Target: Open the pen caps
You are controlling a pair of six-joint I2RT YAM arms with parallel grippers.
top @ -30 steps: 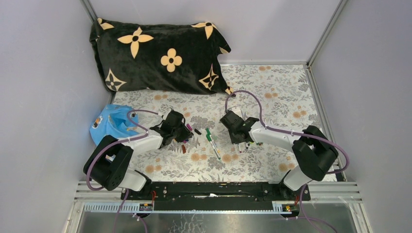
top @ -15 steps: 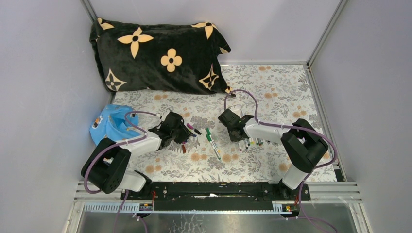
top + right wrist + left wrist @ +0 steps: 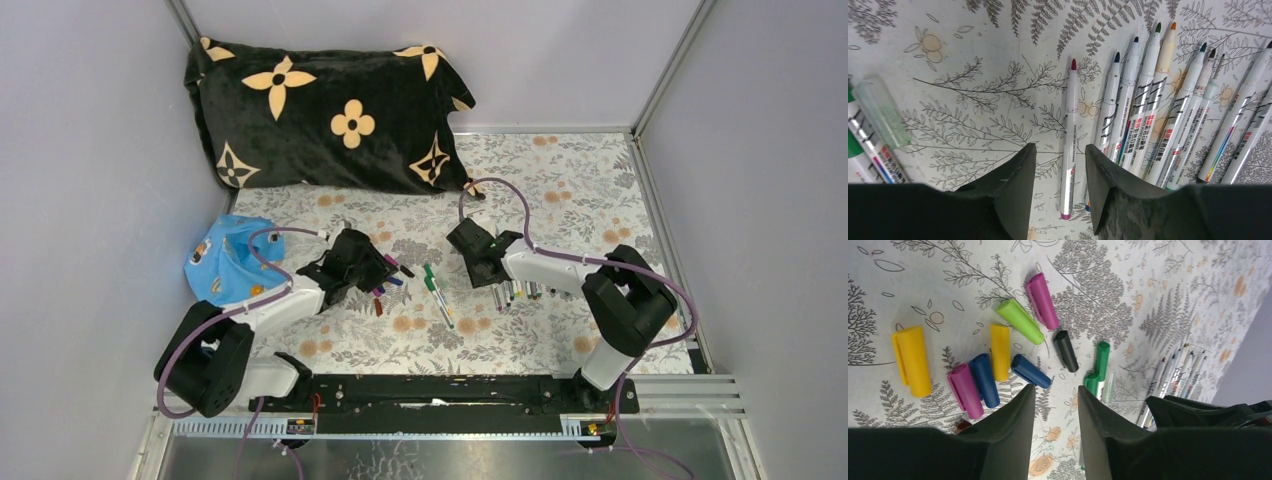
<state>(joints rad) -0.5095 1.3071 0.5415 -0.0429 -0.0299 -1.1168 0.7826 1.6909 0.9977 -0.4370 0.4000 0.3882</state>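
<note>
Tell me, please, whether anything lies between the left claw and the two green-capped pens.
Nothing visible does: the green-capped pens lie just past the left claw. A loose black cap and a loose blue cap lie close beside that path, not across it.

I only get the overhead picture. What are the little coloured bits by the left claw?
Observer: Loose caps in yellow, magenta, blue, light green and black, none of them on a pen.
Visitor: Is that claw holding one?
Observer: No. The left gripper is open, with nothing between its fingers.
Visitor: And the pale sticks on the right?
Observer: Pens with bare tips, lying side by side. The right gripper is open over a red-tipped pen.
</note>
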